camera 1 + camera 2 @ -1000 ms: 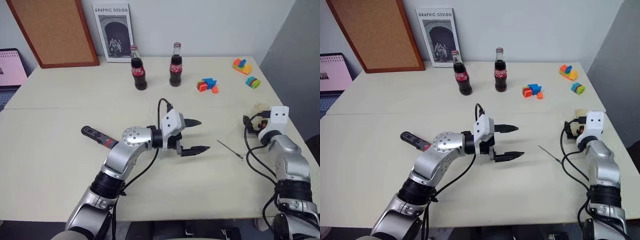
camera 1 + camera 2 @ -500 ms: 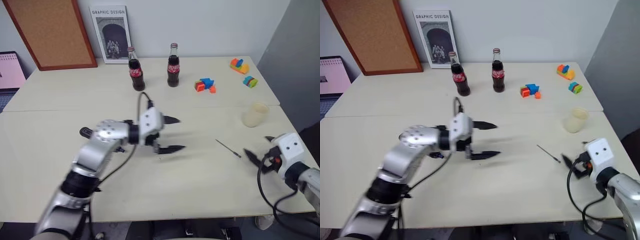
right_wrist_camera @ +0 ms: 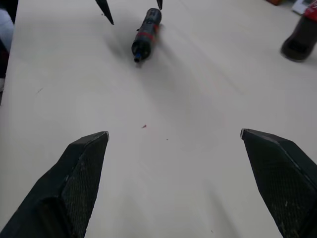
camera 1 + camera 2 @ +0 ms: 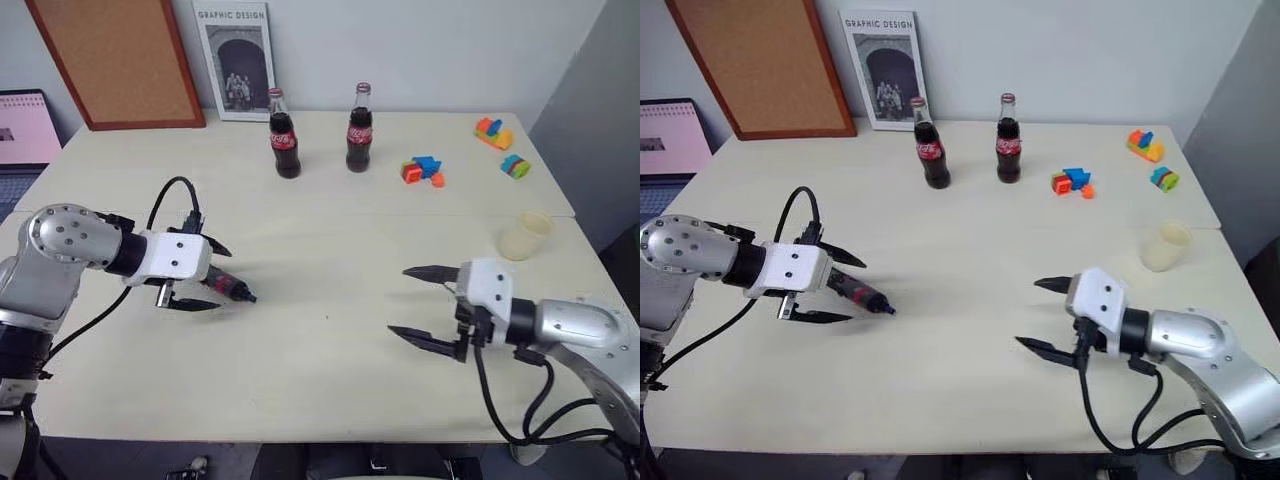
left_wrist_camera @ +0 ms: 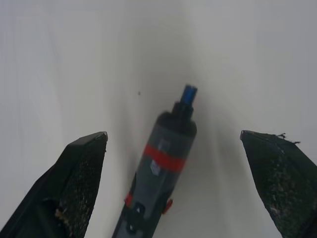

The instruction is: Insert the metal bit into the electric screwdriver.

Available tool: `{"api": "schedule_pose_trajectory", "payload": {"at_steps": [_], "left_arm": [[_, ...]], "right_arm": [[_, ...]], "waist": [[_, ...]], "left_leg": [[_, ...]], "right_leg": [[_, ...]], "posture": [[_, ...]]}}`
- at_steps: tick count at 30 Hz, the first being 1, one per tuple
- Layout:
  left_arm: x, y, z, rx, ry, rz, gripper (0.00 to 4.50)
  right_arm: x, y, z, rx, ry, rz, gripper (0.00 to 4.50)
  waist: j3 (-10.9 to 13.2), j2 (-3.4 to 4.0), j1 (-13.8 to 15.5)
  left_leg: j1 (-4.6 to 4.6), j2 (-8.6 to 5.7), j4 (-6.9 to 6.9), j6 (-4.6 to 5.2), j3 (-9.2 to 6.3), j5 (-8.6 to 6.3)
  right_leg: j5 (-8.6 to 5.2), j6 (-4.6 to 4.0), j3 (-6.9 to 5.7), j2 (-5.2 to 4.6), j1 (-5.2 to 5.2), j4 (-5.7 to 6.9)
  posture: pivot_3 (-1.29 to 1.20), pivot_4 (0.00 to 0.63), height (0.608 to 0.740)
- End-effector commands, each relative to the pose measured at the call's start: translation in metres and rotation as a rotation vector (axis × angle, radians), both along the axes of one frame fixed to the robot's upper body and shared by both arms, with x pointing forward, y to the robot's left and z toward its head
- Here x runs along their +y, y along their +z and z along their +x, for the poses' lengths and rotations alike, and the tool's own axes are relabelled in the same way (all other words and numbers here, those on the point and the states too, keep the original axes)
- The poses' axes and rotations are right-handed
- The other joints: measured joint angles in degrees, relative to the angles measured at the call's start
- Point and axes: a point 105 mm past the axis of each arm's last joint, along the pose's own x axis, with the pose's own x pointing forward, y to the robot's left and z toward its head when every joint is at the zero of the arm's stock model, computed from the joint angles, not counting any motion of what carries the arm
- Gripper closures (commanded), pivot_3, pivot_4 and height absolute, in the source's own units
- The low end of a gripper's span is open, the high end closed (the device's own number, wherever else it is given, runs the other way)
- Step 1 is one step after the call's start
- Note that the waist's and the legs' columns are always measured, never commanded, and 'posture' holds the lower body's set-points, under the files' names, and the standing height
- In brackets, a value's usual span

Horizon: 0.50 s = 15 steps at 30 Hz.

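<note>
The left gripper [image 4: 225, 278] has been swung out to the robot's left side. A second ago it was held over the middle of the table [image 4: 330, 215]. Now its two black fingers are spread wide, one on each side of the electric screwdriver [image 5: 166, 163]. The screwdriver is not squeezed yet. It lies flat on the table, with its blue tip pointed toward the middle.

The right gripper [image 4: 398, 300] has been brought in from the right edge. It is wide open too, nothing is held in it, and it is pointed across the table at the screwdriver.

A second ago the metal bit was seen lying on the table by the right arm. Now its place cannot be told.

So the screwdriver looks ready to be picked up first, but nothing is picked up yet.

"GRAPHIC DESIGN" can be read at the top of the poster [image 4: 236, 60] against the wall. Red labels are seen on the two cola bottles [image 4: 285, 150], but their white writing is too small to be read.
</note>
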Motion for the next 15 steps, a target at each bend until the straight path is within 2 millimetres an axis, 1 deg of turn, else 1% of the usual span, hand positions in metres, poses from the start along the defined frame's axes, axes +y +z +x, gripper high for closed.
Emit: {"api": "schedule_pose_trajectory", "payload": {"at_steps": [1,7,12,15], "left_arm": [[0.0,-0.004,0.011,-0.028,-0.04,0.076,0.0],[-0.016,-0.014,0.019,0.007,-0.093,0.071,0.0],[-0.02,-0.021,0.021,0.043,-0.135,0.126,0.0],[-0.024,-0.024,0.023,0.051,-0.152,0.147,0.0]], "right_arm": [[0.011,-0.002,-0.002,-0.027,0.014,0.03,0.01],[0.02,-0.009,-0.01,-0.003,0.011,0.065,0.01],[0.025,-0.013,-0.018,0.022,0.031,0.075,0.01],[0.027,-0.012,-0.021,0.026,0.037,0.082,0.01]], "waist": [[0.0,-0.01,0.2],[0.0,-0.03,0.5],[0.0,-0.04,0.4],[0.0,-0.04,0.3]], "left_leg": [[-0.07,-0.02,0.04,0.0,-0.01,0.0],[-0.06,0.0,0.05,0.02,-0.02,-0.01],[0.04,-0.01,0.06,0.02,-0.05,-0.01],[0.1,-0.01,0.06,0.02,-0.07,-0.01]], "right_leg": [[0.0,0.0,-0.01,-0.02,-0.04,0.0],[-0.01,0.02,-0.03,-0.07,-0.03,0.03],[0.0,0.01,-0.07,-0.02,-0.02,0.15],[0.01,-0.01,-0.1,0.11,0.0,0.2]], "posture": [[0.0,0.15,0.74],[0.0,0.15,0.74],[0.0,0.15,0.74],[0.0,0.15,0.74]]}}
